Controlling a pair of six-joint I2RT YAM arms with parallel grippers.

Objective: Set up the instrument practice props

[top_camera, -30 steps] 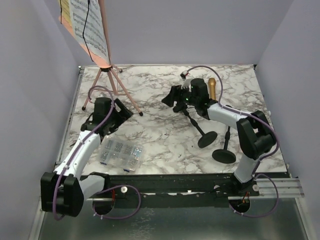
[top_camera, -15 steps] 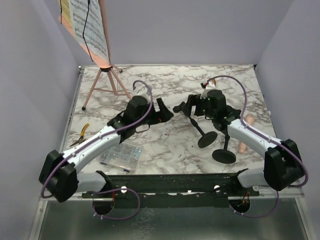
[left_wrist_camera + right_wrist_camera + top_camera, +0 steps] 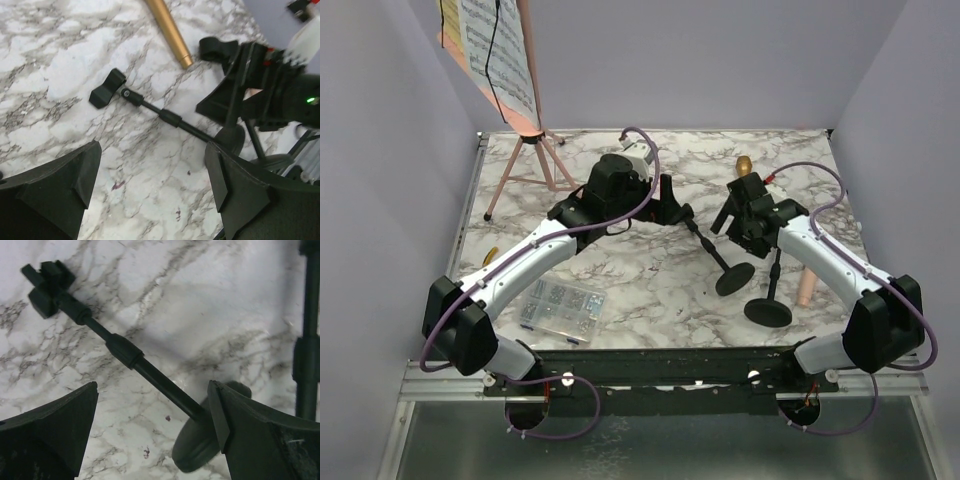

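One black mic holder lies tipped on the marble, clip [image 3: 107, 88] toward the back, rod [image 3: 125, 352] slanting to its round base [image 3: 735, 278]. The other mic holder [image 3: 770, 295] also lies tipped to its right. My left gripper [image 3: 670, 205] [image 3: 152, 190] hovers open and empty just left of the lying clip. On the right, my right gripper [image 3: 732, 225] [image 3: 152, 435] is open above the rod and base, holding nothing. The gold microphone [image 3: 167, 27] lies behind, the pink microphone [image 3: 806, 285] at the right. The pink music rack [image 3: 535, 150] with sheet-music pages [image 3: 500, 50] stands far left.
A clear compartment box of screws [image 3: 560, 305] sits near the front left. Yellow-handled pliers [image 3: 490, 255] peek out beside my left arm. Lilac walls close in the table on three sides.
My left arm has swung right and away to the table's middle. The right gripper has drawn back to the right of the lying holder and opened wider. Both holders stay put.
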